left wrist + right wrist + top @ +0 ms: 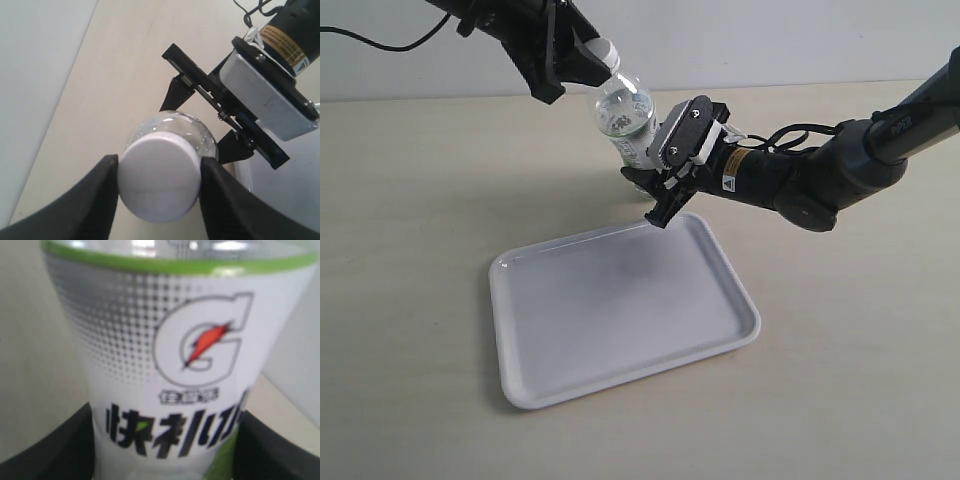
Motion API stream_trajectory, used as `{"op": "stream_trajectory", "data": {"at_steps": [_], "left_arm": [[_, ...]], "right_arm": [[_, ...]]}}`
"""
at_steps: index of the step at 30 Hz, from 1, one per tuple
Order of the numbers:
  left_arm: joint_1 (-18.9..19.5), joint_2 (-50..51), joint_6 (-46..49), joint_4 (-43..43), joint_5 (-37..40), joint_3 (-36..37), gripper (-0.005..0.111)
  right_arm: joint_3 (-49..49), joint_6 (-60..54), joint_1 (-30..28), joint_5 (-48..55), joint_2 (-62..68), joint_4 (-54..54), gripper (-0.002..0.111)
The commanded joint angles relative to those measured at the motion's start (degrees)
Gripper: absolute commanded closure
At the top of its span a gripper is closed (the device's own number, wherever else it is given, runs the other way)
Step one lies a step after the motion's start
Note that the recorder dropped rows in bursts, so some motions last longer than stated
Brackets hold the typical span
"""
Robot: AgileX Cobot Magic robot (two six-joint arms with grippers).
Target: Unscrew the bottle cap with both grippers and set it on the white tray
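We find the right gripper (165, 460) clamped on the bottle (623, 108), holding it tilted above the bench (420, 200) beside the white tray (620, 381) as a counter-hold. The left gripper (159, 186) has its fingers (100, 200) pinching the bottle cap (160, 175), ready for twisting.

we take this for a robot lab bench. the white tray (620, 310) lies on a bare pale tabletop (410, 210), with a plain light wall (770, 40) behind the tray. a loose black cable (380, 44) trails beyond its far left corner, one black arm (510, 25) hangs there, and a second arm (820, 175), cabled and warning-labelled, stands beyond its far right.
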Motion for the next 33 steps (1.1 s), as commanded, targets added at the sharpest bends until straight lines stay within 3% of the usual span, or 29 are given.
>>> {"op": "stream_trajectory", "data": {"at_steps": [1,8,11,19,21,24,26,28,33], "left_arm": [[-0.21,-0.25,-5.92,-0.42,-0.18,-0.07,0.107],[-0.21,-0.25,-22.14,-0.42,-0.18,-0.07,0.107],[-0.21,-0.25,-34.3,-0.42,-0.18,-0.07,0.107],[-0.21,-0.25,-38.83,-0.55,2.16,-0.07,0.106],[-0.21,-0.25,-38.83,-0.44,2.05,-0.07,0.097],[-0.21,-0.25,-38.83,-0.33,2.05,-0.07,0.066],[-0.21,-0.25,-37.36,-0.33,2.05,-0.07,0.053],[-0.21,-0.25,-34.8,-0.33,2.05,-0.07,0.047],[-0.21,-0.25,-31.77,-0.33,1.93,-0.07,0.047]], "right_arm": [[-0.31,0.29,-0.28,-2.02,-0.38,0.95,0.108],[-0.31,0.29,-0.28,-2.02,-0.38,1.07,0.108],[-0.31,0.29,-0.28,-1.92,-0.38,1.07,0.108],[-0.31,0.29,-0.28,-1.93,-0.38,1.56,0.108],[-0.31,0.42,-0.28,-1.79,-0.38,1.54,0.108],[-0.31,0.42,-0.28,-1.52,-0.38,1.54,0.108],[-0.31,0.42,-0.28,-1.52,-0.38,1.54,0.108],[-0.31,0.42,-0.28,-1.52,-0.38,1.54,0.108],[-0.31,0.42,-0.28,-1.52,-0.38,1.54,0.108]]}}
